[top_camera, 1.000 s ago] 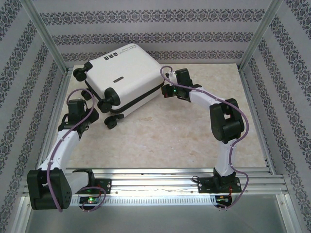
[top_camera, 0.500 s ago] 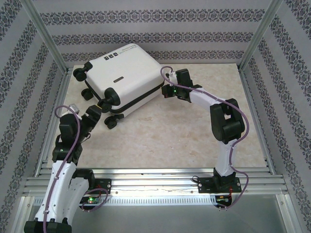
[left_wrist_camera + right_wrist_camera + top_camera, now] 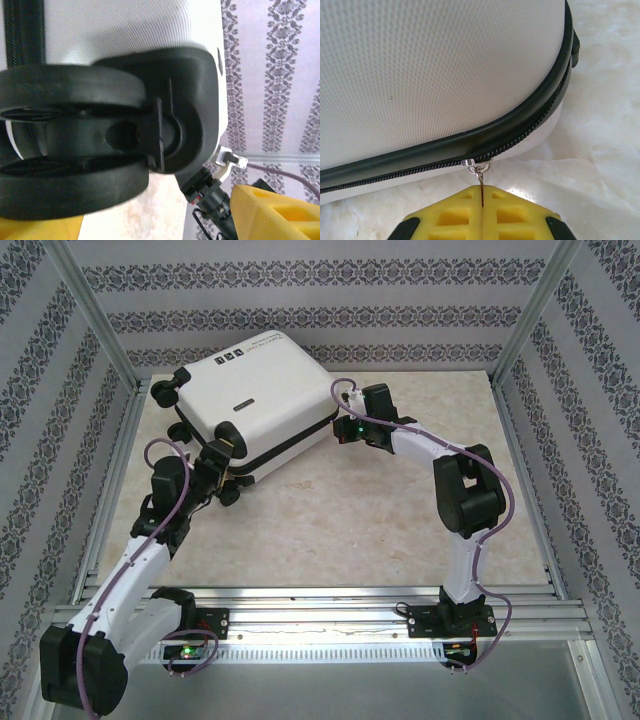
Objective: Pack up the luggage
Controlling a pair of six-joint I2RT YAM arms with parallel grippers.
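Note:
The white luggage (image 3: 255,390) lies closed on the table at the back left, tilted, with its black caster wheels toward me. My right gripper (image 3: 345,426) is at its right corner. In the right wrist view its yellow fingers (image 3: 482,189) are shut on the silver zipper pull (image 3: 481,175), which hangs from the black zipper line along the luggage's shell (image 3: 430,65). My left gripper (image 3: 214,466) is at the near wheels. Its yellow fingers (image 3: 272,212) stand wide apart and open (image 3: 160,220), with a double caster wheel (image 3: 65,95) just ahead under the shell (image 3: 125,30).
Aluminium frame posts (image 3: 95,315) and patterned walls enclose the tan table (image 3: 330,520). Another caster (image 3: 163,392) sticks out at the luggage's far left corner. A purple cable (image 3: 280,167) and a connector run past my left gripper.
My left arm swung in from the left edge, up to the luggage's near wheels, and its jaws opened wider. The right arm and the luggage stayed still.

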